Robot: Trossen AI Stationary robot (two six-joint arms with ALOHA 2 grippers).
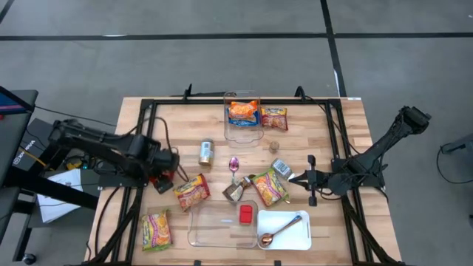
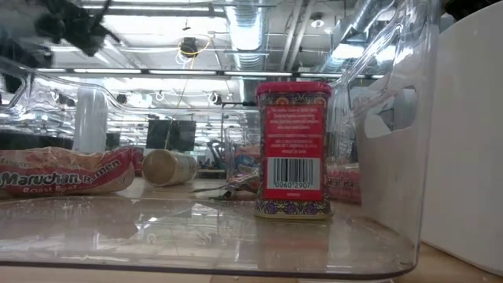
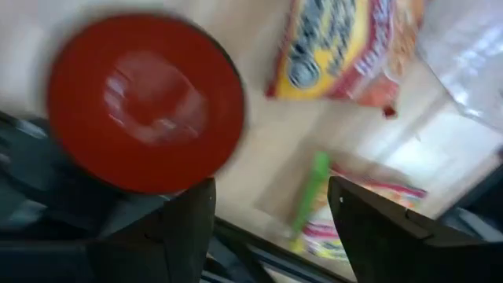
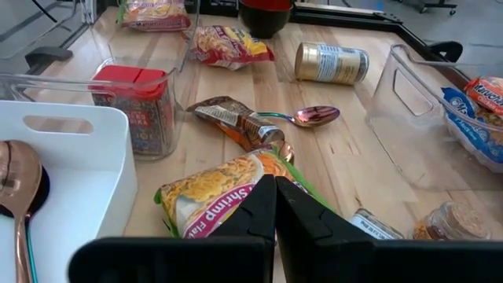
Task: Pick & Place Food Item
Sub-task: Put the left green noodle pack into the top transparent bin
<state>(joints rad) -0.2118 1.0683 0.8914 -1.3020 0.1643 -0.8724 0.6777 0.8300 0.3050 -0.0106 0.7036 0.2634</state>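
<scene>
two dark jointed arms, black pincer

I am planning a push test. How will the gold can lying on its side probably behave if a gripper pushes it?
The gold can lies on its side on the bare wood table, so it would likely roll. Its smooth metal wall looks stiff and possibly slippery. Nothing touches it, so little would stop it.
</scene>
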